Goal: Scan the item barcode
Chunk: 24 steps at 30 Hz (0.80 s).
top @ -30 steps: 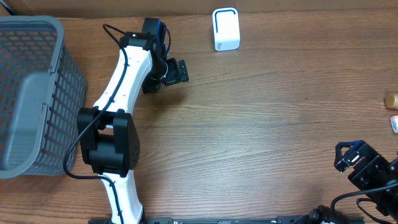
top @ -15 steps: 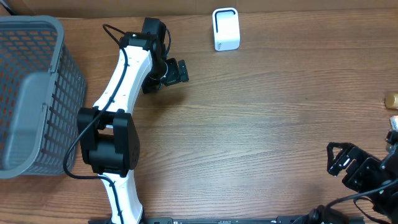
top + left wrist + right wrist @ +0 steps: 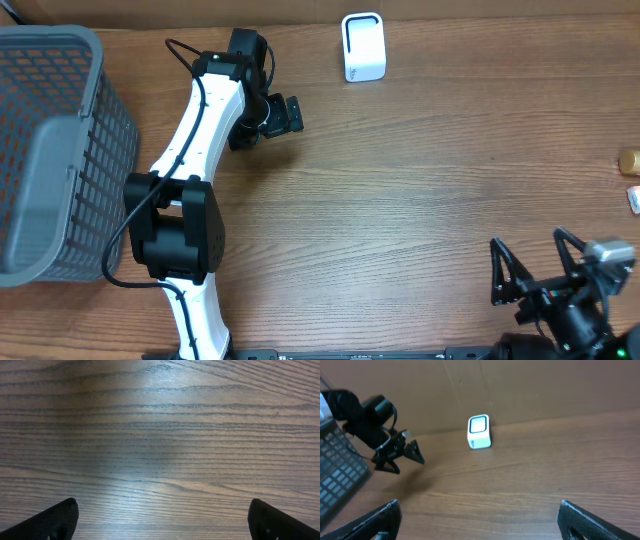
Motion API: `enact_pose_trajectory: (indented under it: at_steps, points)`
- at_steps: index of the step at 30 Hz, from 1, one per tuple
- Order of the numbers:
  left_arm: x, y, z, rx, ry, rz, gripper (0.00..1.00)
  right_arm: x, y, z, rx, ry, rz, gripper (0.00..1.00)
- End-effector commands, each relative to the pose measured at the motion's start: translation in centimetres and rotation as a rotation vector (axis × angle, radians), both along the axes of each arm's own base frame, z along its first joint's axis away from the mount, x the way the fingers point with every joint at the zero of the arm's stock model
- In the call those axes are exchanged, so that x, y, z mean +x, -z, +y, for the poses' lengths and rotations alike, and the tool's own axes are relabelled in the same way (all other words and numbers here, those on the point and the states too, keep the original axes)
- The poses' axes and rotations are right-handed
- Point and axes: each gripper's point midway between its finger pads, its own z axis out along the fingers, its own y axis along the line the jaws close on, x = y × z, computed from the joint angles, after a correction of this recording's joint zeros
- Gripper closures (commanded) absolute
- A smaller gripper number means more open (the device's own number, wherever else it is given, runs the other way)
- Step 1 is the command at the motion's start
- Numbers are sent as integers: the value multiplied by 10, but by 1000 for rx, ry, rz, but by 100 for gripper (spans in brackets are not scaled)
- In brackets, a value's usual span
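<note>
No item is held. The left gripper (image 3: 292, 113) hovers over bare table (image 3: 420, 200) toward the far edge, between the basket (image 3: 110, 150) and the white scanner (image 3: 363, 46). Its wrist view shows both fingers spread wide with only wood grain between them. The right gripper (image 3: 527, 245) sits at the near right corner, jaws likewise wide apart and empty, its camera looking across the table toward the scanner. The likely items, a small tan object (image 3: 629, 160) and a white object (image 3: 634, 198), lie at the right edge, cut off by the frame; which one carries the barcode cannot be told. Step in hand, as judged: drawing the right arm back from the items, jaws empty. The next move calls for the right arm, the nearer one, to settle at the near right, open and empty, leaving the objects where they are.
</note>
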Motion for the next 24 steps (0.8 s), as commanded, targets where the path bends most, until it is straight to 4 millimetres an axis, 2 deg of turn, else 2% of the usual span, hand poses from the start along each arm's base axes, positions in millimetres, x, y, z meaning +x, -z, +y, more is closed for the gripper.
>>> enact_pose_trajectory:
  at_steps: [1, 5, 7, 16, 24]
  points:
    - [2, 1, 2, 5, -14, -1, 0, 15, 23, -3, -9, 7, 16, 0]
    - [2, 1, 2, 5, -14, -1, 0, 37, 45, -5, -15, 7, -40, 0]
    - [2, 1, 2, 5, -14, -1, 0, 41, 51, -4, -18, 0, -72, 0]
    - [2, 1, 2, 5, -14, -1, 0, 55, 65, -4, -27, 9, -233, 0]
    - [2, 1, 2, 5, -14, -1, 0, 73, 80, -18, -35, 89, -304, 0]
